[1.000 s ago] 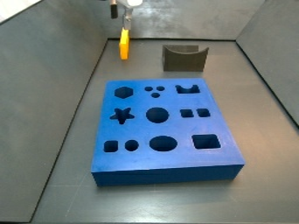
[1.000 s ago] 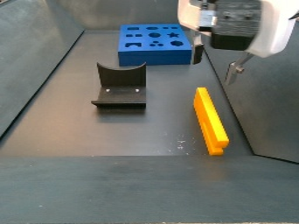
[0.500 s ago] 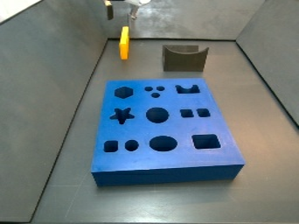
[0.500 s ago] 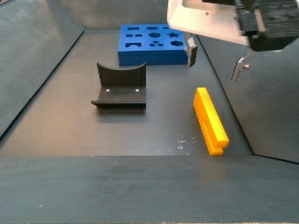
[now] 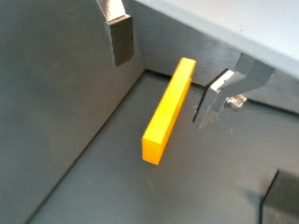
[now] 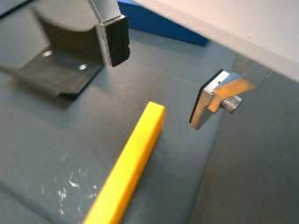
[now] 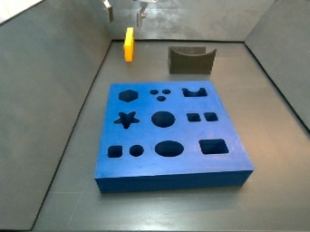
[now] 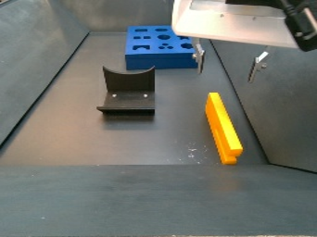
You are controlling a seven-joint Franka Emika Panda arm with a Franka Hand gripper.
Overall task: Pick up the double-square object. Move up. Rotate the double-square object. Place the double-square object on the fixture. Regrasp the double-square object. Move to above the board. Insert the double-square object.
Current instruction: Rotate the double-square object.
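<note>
Above the bench's side edge, the gripper (image 5: pixel 170 54) hangs with fingers (image 6: pixel 114 39) spread wide and empty, double-square object (image 8: pixel 223 127) lying on its narrow long edge below, well apart from fixture (image 8: pixel 126 91) and board (image 7: pixel 171 131).

A dark grey floor (image 7: pixel 67 186) lay bare at 7 o'clock in a side view. Grey walls rose at 9 o'clock (image 8: pixel 31 65) and 3 o'clock (image 8: pixel 291 120). Small white specks (image 8: pixel 192 154) marked the floor at 5 o'clock.
</note>
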